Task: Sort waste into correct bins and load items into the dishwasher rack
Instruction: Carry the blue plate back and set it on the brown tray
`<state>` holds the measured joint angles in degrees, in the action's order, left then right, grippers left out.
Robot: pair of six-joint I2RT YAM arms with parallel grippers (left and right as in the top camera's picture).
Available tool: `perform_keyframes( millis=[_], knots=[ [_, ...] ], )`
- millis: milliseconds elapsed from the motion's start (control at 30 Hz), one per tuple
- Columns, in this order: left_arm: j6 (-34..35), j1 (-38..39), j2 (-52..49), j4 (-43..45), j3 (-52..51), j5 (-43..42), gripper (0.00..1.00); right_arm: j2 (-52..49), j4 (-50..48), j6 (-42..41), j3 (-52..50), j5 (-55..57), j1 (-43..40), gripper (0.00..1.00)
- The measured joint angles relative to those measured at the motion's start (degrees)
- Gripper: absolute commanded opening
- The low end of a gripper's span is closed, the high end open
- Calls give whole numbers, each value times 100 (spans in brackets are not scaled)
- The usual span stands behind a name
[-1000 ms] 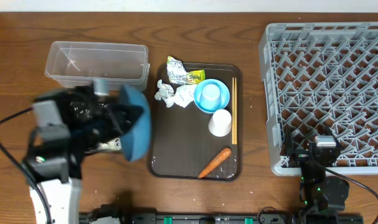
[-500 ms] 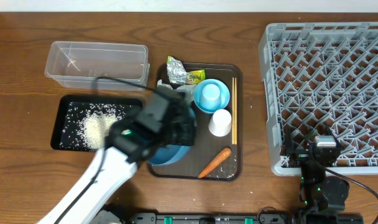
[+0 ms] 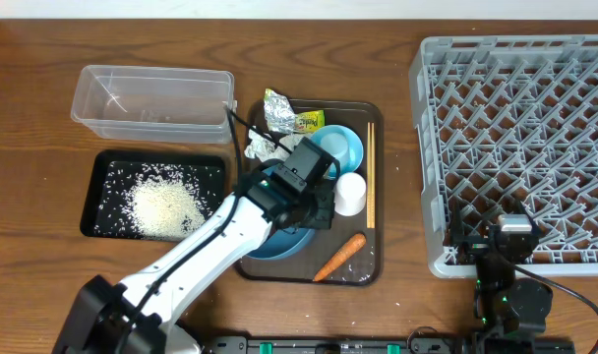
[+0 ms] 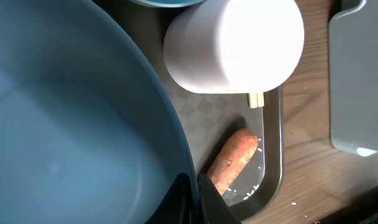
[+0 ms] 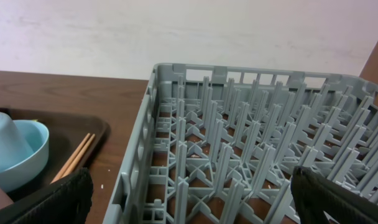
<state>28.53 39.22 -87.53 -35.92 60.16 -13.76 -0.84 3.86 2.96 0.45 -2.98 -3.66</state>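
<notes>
My left gripper (image 3: 317,205) is shut on the rim of the large blue dish (image 3: 279,239), which lies low over the dark brown tray (image 3: 299,267). In the left wrist view the dish (image 4: 71,112) fills the left side, its edge pinched by my gripper (image 4: 195,200). The white cup (image 4: 234,43), the carrot (image 4: 232,160) and a chopstick tip (image 4: 256,99) lie just beyond. Rice (image 3: 163,205) is heaped in the black tray (image 3: 94,208). Crumpled paper (image 3: 264,147), the wrapper (image 3: 293,119), the light-blue bowl (image 3: 342,147) and the chopsticks (image 3: 370,172) rest on the brown tray. My right gripper (image 5: 189,205) hangs open beside the rack (image 5: 251,143).
The clear tub (image 3: 151,98) stands behind the black tray. The grey rack (image 3: 520,147) fills the right side of the table, with my right gripper (image 3: 515,234) at its near edge. A few stray rice grains lie by the carrot (image 3: 340,256).
My left arm has swung the blue dish from over the black tray rightward and set it level over the brown tray. The rice heap now shows in the black tray. The right arm has not moved.
</notes>
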Motion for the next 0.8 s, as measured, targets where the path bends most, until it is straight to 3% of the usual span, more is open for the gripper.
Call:
perform_keyframes(
  millis=[100,167,633,800],
  knots=[
    [13,-2,-125,11,0,24,46,0,0,0,0,0,0,99],
    [107,-7,-175,37,0,39,56,0,2,0,0,-2,0,99],
    [103,-11,118,-140,153,-46,59,0,0,0,0,0,0,99],
    [-317,-11,699,-660,214,-70,59,0,0,0,0,0,0,99]
  ],
)
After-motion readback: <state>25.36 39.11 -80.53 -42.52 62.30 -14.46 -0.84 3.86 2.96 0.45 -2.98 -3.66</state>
